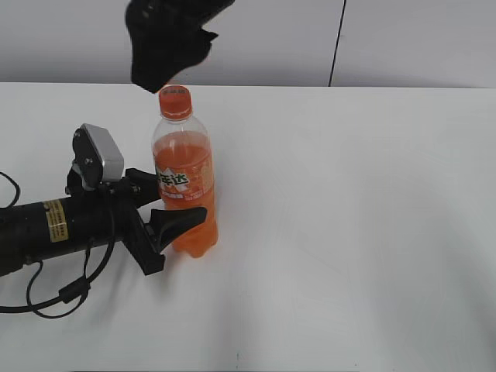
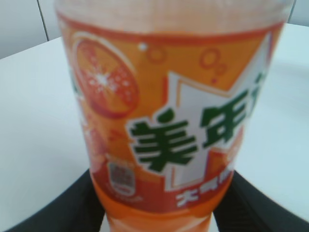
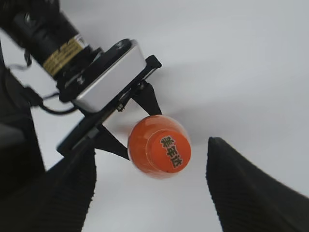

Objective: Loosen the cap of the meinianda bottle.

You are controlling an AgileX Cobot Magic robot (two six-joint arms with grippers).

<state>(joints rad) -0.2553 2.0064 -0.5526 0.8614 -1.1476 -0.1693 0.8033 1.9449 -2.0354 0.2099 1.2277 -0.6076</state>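
The meinianda bottle (image 1: 186, 174) stands upright on the white table, filled with orange drink, and its label fills the left wrist view (image 2: 169, 121). Its orange cap (image 1: 175, 101) sits on top and shows from above in the right wrist view (image 3: 169, 149). My left gripper (image 1: 180, 199) comes in from the left and is shut on the bottle's lower body, with a black finger on each side (image 2: 159, 212). My right gripper (image 1: 177, 58) hangs open just above the cap. In the right wrist view its two ribbed fingers (image 3: 152, 150) are spread wide on either side of the cap, not touching it.
The white table (image 1: 356, 217) stretches to the right of the bottle. The left arm with its silver wrist camera (image 1: 102, 155) and black cables (image 1: 54, 298) lies along the table's left side. A grey wall stands behind.
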